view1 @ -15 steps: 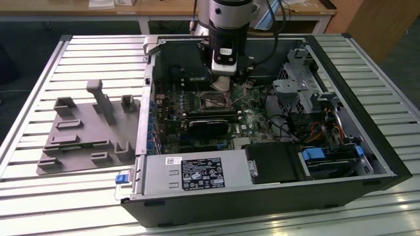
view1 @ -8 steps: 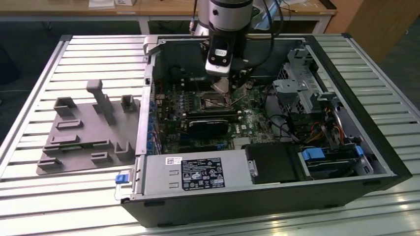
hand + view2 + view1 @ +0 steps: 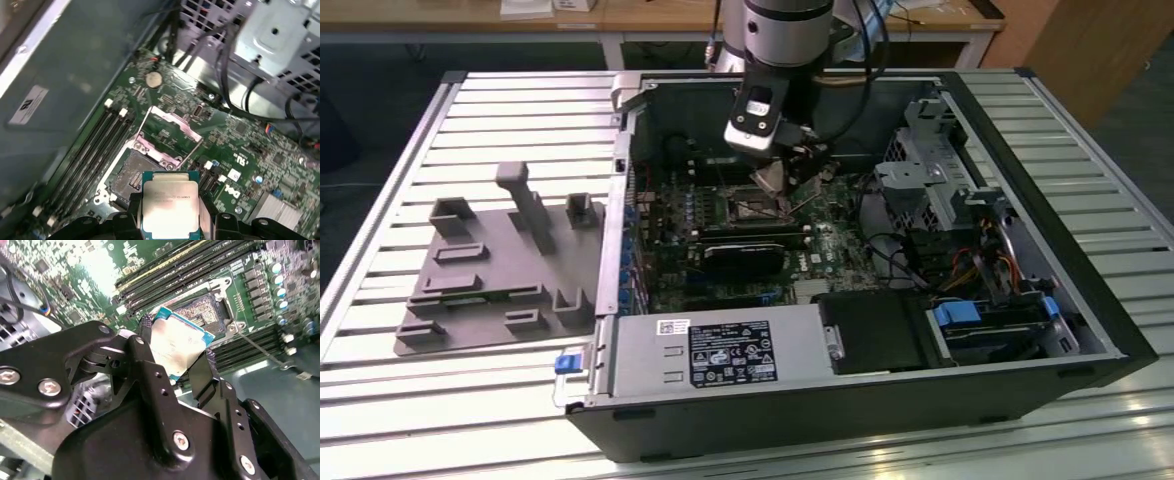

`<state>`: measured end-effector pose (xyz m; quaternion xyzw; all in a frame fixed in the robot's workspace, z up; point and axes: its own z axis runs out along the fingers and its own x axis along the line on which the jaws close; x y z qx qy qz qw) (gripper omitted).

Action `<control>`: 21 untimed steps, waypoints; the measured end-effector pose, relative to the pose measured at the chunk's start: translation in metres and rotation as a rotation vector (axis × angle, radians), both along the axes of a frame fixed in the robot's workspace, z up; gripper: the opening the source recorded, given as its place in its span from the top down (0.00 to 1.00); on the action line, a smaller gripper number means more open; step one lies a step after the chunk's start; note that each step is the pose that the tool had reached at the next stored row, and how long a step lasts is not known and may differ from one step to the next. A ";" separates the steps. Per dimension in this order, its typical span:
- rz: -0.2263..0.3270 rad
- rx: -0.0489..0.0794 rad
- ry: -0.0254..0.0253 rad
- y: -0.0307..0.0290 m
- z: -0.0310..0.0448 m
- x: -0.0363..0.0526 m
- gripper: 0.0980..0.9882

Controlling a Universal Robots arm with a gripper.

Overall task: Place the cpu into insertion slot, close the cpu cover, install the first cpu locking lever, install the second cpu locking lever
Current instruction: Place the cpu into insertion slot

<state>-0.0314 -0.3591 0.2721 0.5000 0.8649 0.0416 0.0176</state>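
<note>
My gripper (image 3: 170,219) is shut on the cpu (image 3: 169,202), a pale silver-faced square chip with a teal edge, pinched by two opposite sides between black fingers (image 3: 145,330). The chip hangs just above and beside the insertion slot (image 3: 131,175), a dark square socket on the green board that lies bare. The cpu cover (image 3: 176,123), a silver frame with a cut-out centre, is swung up and open on the socket's right side. A thin wire locking lever (image 3: 260,347) stands released beside the socket. In the exterior view the gripper (image 3: 781,178) hovers over the slot (image 3: 754,208) inside the open case.
Long black memory slots (image 3: 95,150) run along one side of the socket. A black card (image 3: 747,255), the power supply (image 3: 707,355), a metal drive cage (image 3: 921,160) and loose cables (image 3: 947,270) crowd the case. A grey fixture plate (image 3: 494,270) lies on the table at the exterior view's left.
</note>
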 end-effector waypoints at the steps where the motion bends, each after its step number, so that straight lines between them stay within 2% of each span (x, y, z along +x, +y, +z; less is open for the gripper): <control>1: -0.018 0.000 0.0000 0.0000 -0.0005 0.0000 0.51; 18: -0.327 0.000 0.0000 0.0000 -0.0085 0.0000 0.51; 21: -0.365 0.000 0.0001 0.0004 -0.0098 -0.0007 0.51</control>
